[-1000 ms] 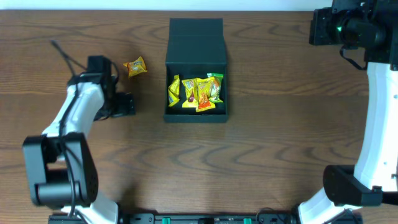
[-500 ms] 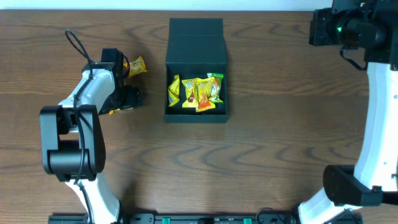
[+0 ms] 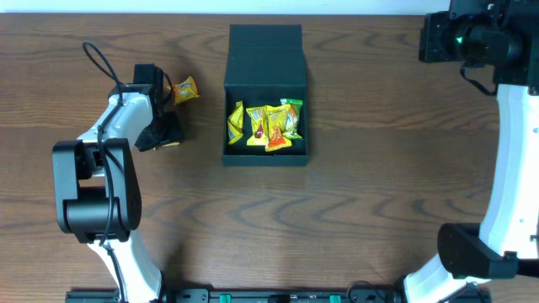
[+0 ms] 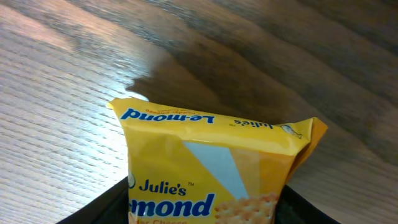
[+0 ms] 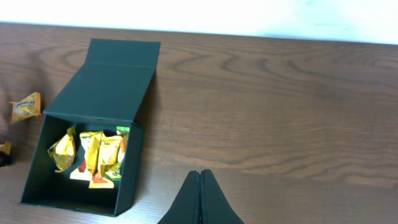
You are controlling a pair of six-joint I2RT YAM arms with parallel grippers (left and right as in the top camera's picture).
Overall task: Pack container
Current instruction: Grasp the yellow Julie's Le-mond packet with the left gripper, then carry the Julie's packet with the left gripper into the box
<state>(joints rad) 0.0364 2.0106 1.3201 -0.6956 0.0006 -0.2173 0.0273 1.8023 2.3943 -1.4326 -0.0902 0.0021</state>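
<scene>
The container (image 3: 266, 157) is a dark square box at the table's middle with its flap lid (image 3: 265, 55) open toward the far side. Several yellow snack packets (image 3: 264, 124) lie inside. It also shows in the right wrist view (image 5: 127, 180). My left gripper (image 3: 164, 133) is left of the box and closing around a yellow Julie's Le-mond packet (image 4: 211, 162), just above the wood. Its dark fingers (image 4: 106, 205) flank the packet. Another yellow packet (image 3: 183, 90) lies on the table beyond it. My right gripper (image 5: 200, 186) is shut and empty, high at the far right.
The loose packet also shows at the left edge of the right wrist view (image 5: 25, 107). A black cable (image 3: 99, 61) loops from the left arm. The right arm's base (image 3: 472, 252) stands at the near right.
My left arm has swung toward the far side and turned its wrist, and a yellow packet now shows in its gripper. The right arm has not moved.
</scene>
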